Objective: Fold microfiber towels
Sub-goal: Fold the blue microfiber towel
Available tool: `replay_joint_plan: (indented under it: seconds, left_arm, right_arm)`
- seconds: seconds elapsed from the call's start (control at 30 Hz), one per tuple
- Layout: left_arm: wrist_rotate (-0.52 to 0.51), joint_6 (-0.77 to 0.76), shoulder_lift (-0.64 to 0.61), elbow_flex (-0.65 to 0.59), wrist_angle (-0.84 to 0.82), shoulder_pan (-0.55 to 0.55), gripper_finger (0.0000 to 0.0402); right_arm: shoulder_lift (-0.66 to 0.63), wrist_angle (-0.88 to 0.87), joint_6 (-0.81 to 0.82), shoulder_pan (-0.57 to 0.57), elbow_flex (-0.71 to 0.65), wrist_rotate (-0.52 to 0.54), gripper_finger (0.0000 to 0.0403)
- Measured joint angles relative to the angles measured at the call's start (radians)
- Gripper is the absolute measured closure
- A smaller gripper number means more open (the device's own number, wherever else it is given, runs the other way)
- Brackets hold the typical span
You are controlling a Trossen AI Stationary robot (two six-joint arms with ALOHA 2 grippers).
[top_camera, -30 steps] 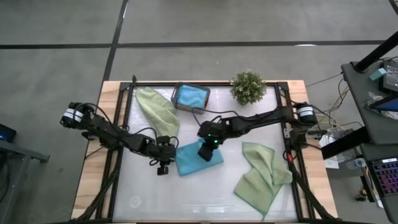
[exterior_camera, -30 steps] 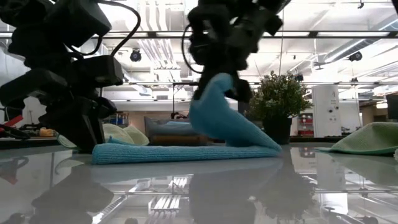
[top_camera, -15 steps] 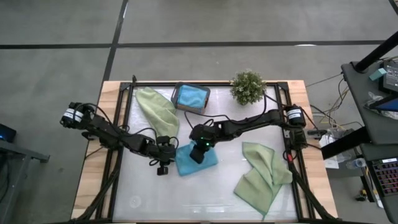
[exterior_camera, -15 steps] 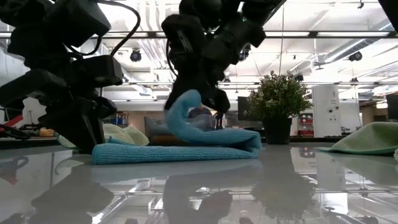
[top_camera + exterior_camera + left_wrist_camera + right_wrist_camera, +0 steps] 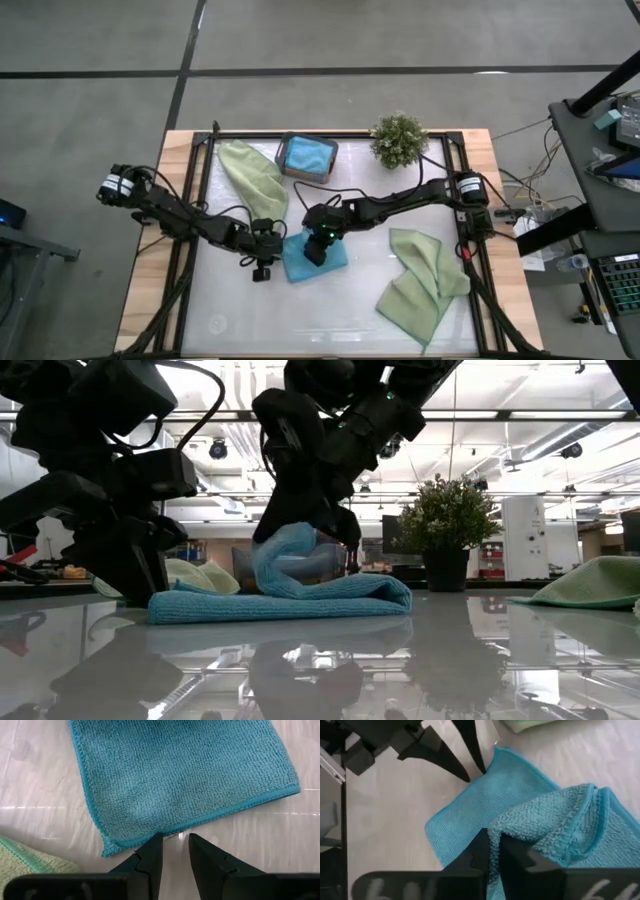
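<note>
At twelve o'clock stand the tray (image 5: 306, 156) and plant (image 5: 399, 139); green towels (image 5: 421, 280) flank. Right gripper (image 5: 315, 247) pinches the teal towel (image 5: 318, 262)'s folded edge. Left gripper (image 5: 262, 267), at nine o'clock, stands slightly parted, holding nothing.

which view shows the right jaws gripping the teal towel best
The right wrist view: the right gripper pinches the teal towel edge up close. The low view shows the lifted fold side-on, the high view hides the pinch under the arm, and the left wrist view shows only flat cloth.

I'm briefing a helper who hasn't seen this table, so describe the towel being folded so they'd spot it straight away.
Start at the white table and find where the two dark arms meet in the middle. The teal towel lies flat there, one edge pinched up by the right gripper. The loose towels nearby are pale green; the other teal one sits in a tray.
</note>
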Motion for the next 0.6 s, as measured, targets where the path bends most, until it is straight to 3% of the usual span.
replay_joint_plan:
  seconds: [0.43, 0.6]
  left_arm:
    - [-0.006, -0.002, 0.000, -0.008, 0.011, 0.000, 0.0320]
    - [-0.007, -0.002, 0.000, -0.009, 0.012, 0.000, 0.0320]
  right_arm:
    - [0.054, 0.160, -0.051, 0.002, 0.000, -0.003, 0.0237]
    - [0.055, 0.199, -0.083, 0.009, 0.000, -0.031, 0.0199]
